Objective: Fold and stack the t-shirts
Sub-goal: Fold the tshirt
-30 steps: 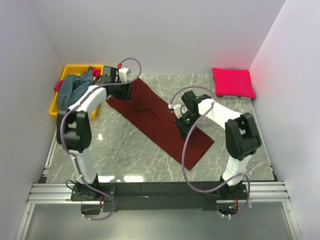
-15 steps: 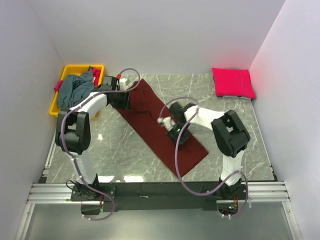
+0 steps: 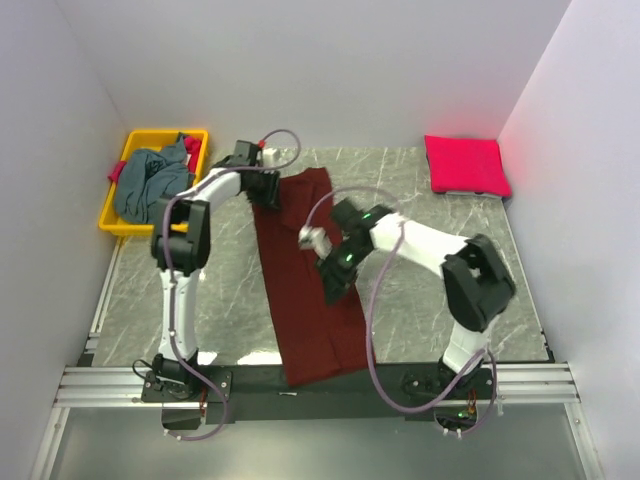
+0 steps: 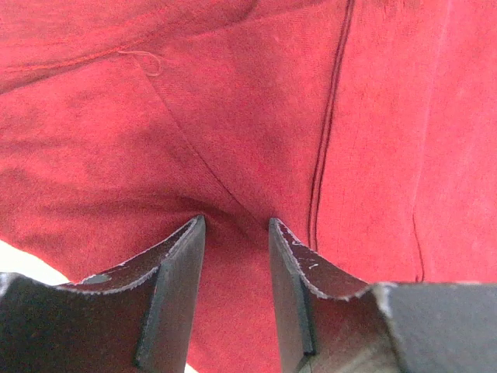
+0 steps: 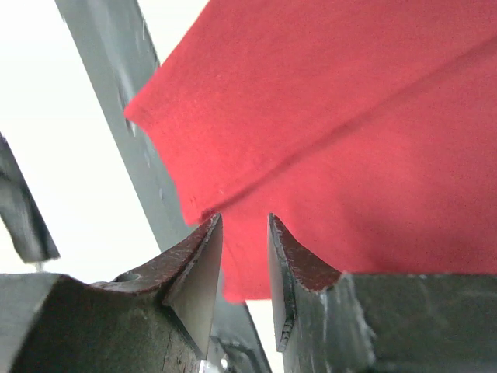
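Observation:
The dark maroon t-shirt [image 3: 292, 320], folded into a long strip, runs from the back of the table to the near edge, and its near end hangs over the rail. My left gripper [image 3: 268, 192] stands at the strip's far left corner. Its jaws are apart, and its fingertips [image 4: 194, 225] press into the maroon cloth [image 4: 233, 116], which creases between them. Partway down the strip my right gripper [image 3: 330, 282] hovers with its jaws parted. Nothing is clamped in the right gripper [image 5: 245, 219], and the shirt's hem [image 5: 349, 116] lies beyond it.
A bright pink-red t-shirt [image 3: 465, 165] lies folded at the back right corner. The grey-blue t-shirt [image 3: 150, 182] is heaped in the yellow bin [image 3: 150, 134] at the back left. Beneath the hanging hem runs the black front rail [image 3: 400, 372], also seen from the right wrist [image 5: 116, 93]. White walls close in three sides.
The maroon strip has swung from a diagonal to lie front-to-back, its near end now over the table edge. The right gripper moved left and nearer and parted its jaws. The left gripper shifted right.

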`<state>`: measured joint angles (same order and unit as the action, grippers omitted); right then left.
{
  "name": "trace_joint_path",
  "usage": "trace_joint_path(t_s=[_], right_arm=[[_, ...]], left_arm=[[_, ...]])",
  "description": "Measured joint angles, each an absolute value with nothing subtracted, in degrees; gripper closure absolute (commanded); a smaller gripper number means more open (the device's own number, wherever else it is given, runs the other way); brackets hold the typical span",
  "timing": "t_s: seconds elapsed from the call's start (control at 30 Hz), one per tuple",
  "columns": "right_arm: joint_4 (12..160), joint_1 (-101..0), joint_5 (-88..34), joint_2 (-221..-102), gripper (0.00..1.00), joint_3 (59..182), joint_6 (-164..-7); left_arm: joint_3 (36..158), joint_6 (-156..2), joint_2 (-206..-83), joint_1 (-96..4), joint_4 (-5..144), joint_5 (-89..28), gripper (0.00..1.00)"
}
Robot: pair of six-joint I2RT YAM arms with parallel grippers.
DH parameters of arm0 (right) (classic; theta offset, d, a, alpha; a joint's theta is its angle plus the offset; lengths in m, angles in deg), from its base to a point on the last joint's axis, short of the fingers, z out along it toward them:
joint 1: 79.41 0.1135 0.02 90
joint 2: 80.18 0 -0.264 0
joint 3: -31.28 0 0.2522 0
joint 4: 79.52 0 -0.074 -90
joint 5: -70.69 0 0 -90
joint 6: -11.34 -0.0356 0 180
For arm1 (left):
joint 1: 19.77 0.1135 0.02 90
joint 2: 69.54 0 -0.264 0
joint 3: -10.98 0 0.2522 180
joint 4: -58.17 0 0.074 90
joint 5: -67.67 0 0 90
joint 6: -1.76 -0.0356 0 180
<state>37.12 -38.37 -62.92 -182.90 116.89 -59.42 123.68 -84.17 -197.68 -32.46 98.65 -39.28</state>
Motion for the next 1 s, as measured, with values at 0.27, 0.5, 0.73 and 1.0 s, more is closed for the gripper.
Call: trace_joint_path(t_s=[0.27, 0.5, 0.73, 1.0], right_arm=[[42.1, -55.2, -60.1, -179.0, 0.63, 121.2, -65.4], [46.1, -56.5, -54.7, -186.3, 0.64, 130.3, -70.5], [50.8, -56.5, -52.8, -193.6, 0.64, 133.8, -76.2], [54.6, -56.5, -52.5, -201.7, 0.64, 136.1, -81.1]], left_arm=[[144.1, -84.1, -210.0, -36.7, 99.2, -41.7, 0.45], [128.4, -84.3, -195.4, -35.8, 95.7, -42.1, 0.4], [109.5, -82.9, -175.2, -34.6, 91.6, -47.6, 0.46], [99.2, -79.8, -181.4, -35.1, 91.0, -51.4, 0.56]])
